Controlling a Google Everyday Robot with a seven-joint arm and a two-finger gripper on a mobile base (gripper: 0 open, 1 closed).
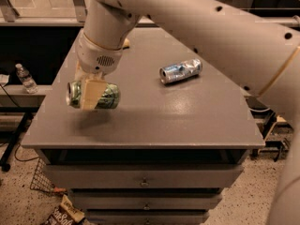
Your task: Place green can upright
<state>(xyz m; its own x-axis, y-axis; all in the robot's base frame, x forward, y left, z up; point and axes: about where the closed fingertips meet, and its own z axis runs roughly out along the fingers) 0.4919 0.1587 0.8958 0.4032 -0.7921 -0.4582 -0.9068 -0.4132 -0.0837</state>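
Observation:
The green can (107, 96) lies on its side in the air, silver top facing left, held a little above the left part of the grey table (187, 121). My gripper (91, 93) hangs from the big beige arm and is shut on the green can, with one beige finger (93, 95) across the can's front. A faint shadow lies on the table under the can.
A crushed silver-blue can (180, 71) lies on its side at the table's middle right. The table has drawers below. A water bottle (25, 78) stands on a low shelf at the left. A snack bag (63, 214) lies on the floor.

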